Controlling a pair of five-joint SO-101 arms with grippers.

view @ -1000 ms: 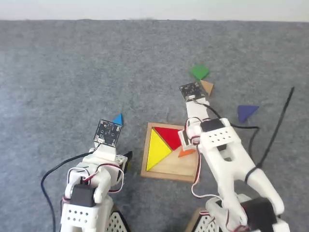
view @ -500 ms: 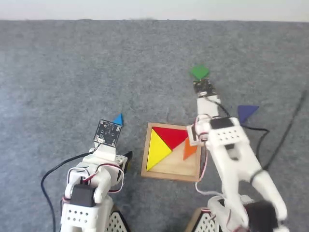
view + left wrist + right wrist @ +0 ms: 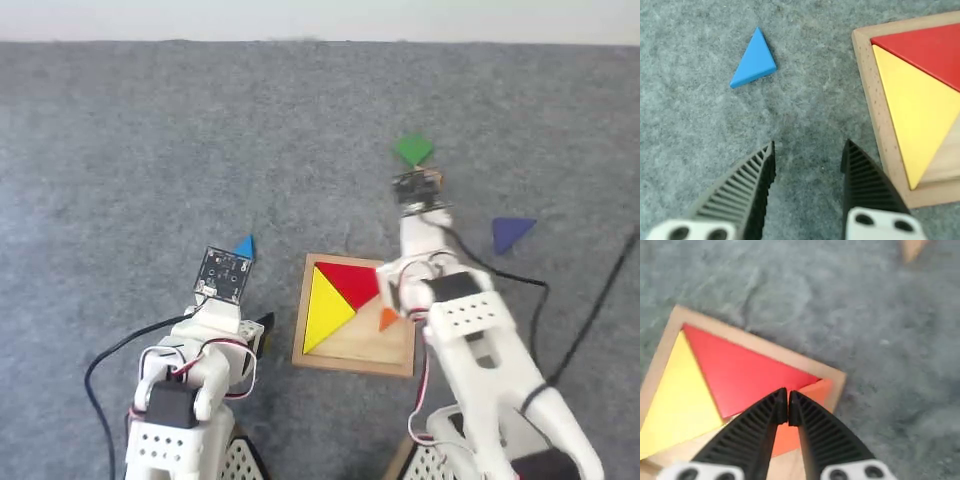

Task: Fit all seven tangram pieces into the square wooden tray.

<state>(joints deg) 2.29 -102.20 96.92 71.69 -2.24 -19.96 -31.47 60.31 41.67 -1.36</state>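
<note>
Although the square wooden tray (image 3: 300, 312) at the near edge of the desk (image 3: 150, 140) holds the yellow triangle (image 3: 325, 308) and red triangle (image 3: 350, 282), you are only on the third piece. Your right gripper (image 3: 788, 395) is pressed together, pinching nothing, with its tips just over the orange piece (image 3: 815, 390). That piece lies by the tray's right edge against the red one, and I cannot tell whether it sits flat or rides the rim. Your left gripper (image 3: 807, 147) is spread over bare desk. Next, I'd nudge the orange flush, then fetch the dark blue triangle (image 3: 510, 233), green piece (image 3: 413, 150), light blue triangle (image 3: 754, 62) and tan piece (image 3: 912, 247).
</note>
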